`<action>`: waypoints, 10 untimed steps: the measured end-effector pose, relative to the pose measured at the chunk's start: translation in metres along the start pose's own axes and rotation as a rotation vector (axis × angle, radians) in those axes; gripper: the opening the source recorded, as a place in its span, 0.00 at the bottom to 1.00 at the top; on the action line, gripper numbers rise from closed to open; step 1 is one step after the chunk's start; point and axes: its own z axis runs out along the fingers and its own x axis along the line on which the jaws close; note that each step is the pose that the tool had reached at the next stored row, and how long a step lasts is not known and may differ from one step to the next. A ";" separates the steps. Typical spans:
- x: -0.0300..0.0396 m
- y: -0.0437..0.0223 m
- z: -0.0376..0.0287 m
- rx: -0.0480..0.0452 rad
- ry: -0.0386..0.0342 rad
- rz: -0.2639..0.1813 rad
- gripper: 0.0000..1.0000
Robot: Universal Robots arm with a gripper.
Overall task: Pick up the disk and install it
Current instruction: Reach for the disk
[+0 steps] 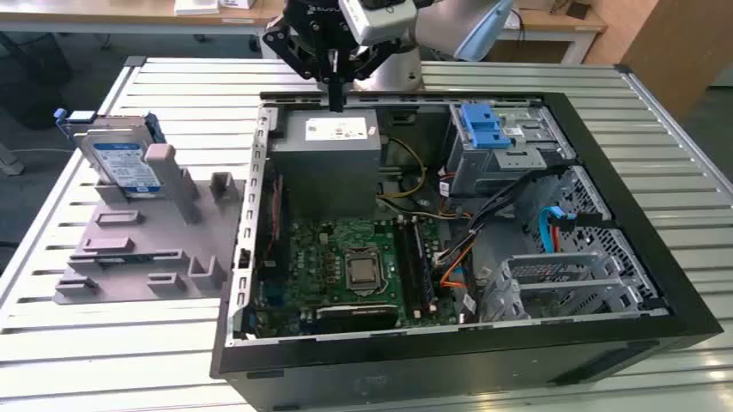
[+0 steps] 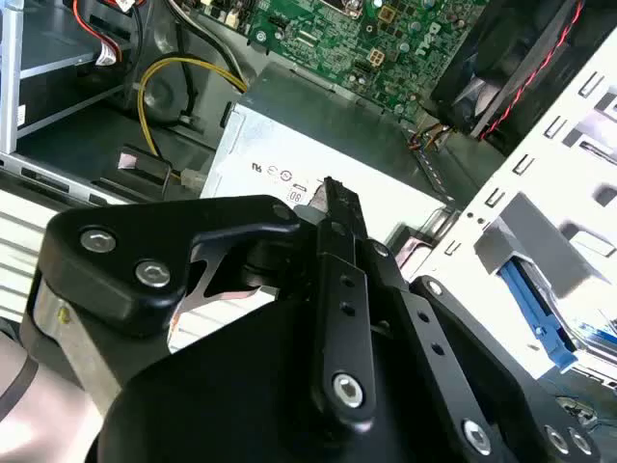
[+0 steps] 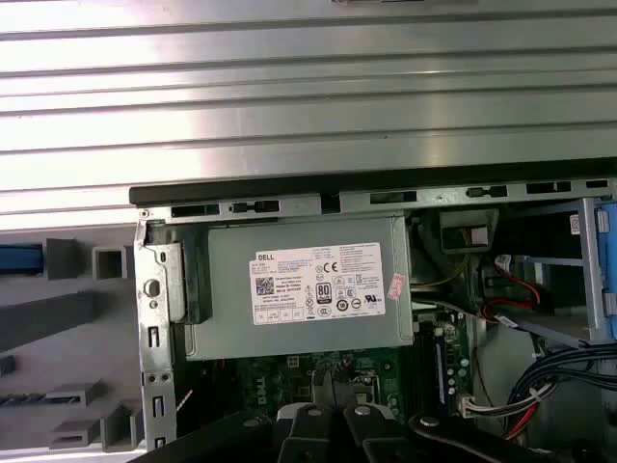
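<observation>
**Q:** Exterior view: where's the gripper?

**A:** The gripper (image 1: 336, 101) hangs point-down over the far rim of an open PC case (image 1: 458, 360). Its tip is just above the back edge of the grey PSU (image 1: 332, 159). The fingers are pressed together into one thin black bar, w/ nothing btwn them.

**Q:** And the disk?

**A:** The disk (image 1: 124, 163) is well apart from the gripper, outside the case, toward the exterior view's left. It stands on edge in a grey fixture (image 1: 137, 249) on the slatted metal table (image 1: 92, 360). Its blue-and-white label faces the camera. Below the gripper, inside the case, is the green mobo (image 1: 343, 257). A blue latch (image 1: 487, 127) sits near the gripper, toward the exterior view's right.

**Q:** Second wrist view?

**A:** This looks from behind the gripper (image 2: 333, 188). The black linkage is folded in, the fingers meet at the tip, and nothing is held. Just beyond the tip is the PSU (image 2: 328, 145). Past that are the mobo (image 2: 386, 39) and yellow wires (image 2: 178, 61).

**Q:** First wrist view?

**A:** This looks down past the gripper (image 3: 333, 417). The fingertips are side by side and touching, and they carry nothing. Ahead of them is the mobo (image 3: 251, 386), then the PSU (image 3: 299, 289) w/ its white sticker up. Beyond that are the case rim (image 3: 386, 183) and the table slats (image 3: 308, 96). The fixture (image 3: 48, 318) lies off to one side of the gripper. A blue edge shows on it, but I can't tell if it's the disk.
</observation>
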 end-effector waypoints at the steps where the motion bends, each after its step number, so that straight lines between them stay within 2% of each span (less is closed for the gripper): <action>1: 0.0000 0.0000 0.0000 0.0001 0.0000 0.000 0.11; 10: 0.0006 0.0000 -0.0001 0.0001 0.0000 0.000 0.11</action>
